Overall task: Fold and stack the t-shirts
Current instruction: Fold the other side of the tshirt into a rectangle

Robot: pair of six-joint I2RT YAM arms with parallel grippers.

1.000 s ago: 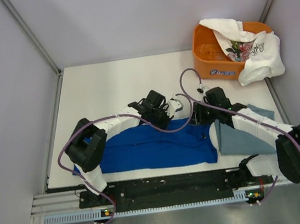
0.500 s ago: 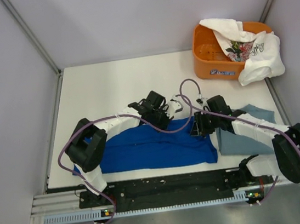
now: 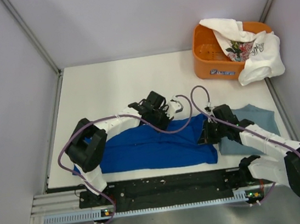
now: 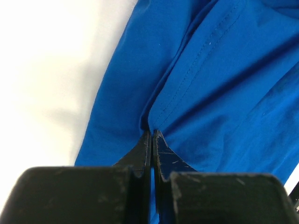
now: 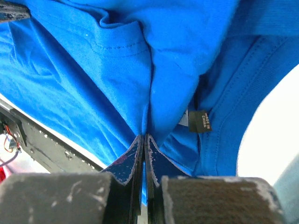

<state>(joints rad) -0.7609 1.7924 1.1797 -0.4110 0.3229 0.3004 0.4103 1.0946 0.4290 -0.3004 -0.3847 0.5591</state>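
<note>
The fingers of the left gripper [image 4: 152,133] are pressed together on a pinch of cloth from the royal-blue t-shirt [image 3: 154,147], right where a stitched hem runs down into the tips. From there the fabric fans out in creases to the right, with bare white table [image 3: 119,85] showing to the left of it. The fingers of the right gripper [image 5: 145,136] are likewise clamped tight on a gathered fold of the same shirt, close beside the neckline, where a small dark label [image 5: 202,121] hangs just right of the tips. In the overhead view the blue shirt lies as a wide band along the near edge of the table, the left gripper at its far edge near the middle and the right gripper at its right end. The grey-blue t-shirt [image 3: 255,114] lies flat just beside that right end, partly under the right arm. At the far right corner the white t-shirt [image 3: 253,57] with floral print drapes over the rim of the orange basket [image 3: 210,62].
</note>
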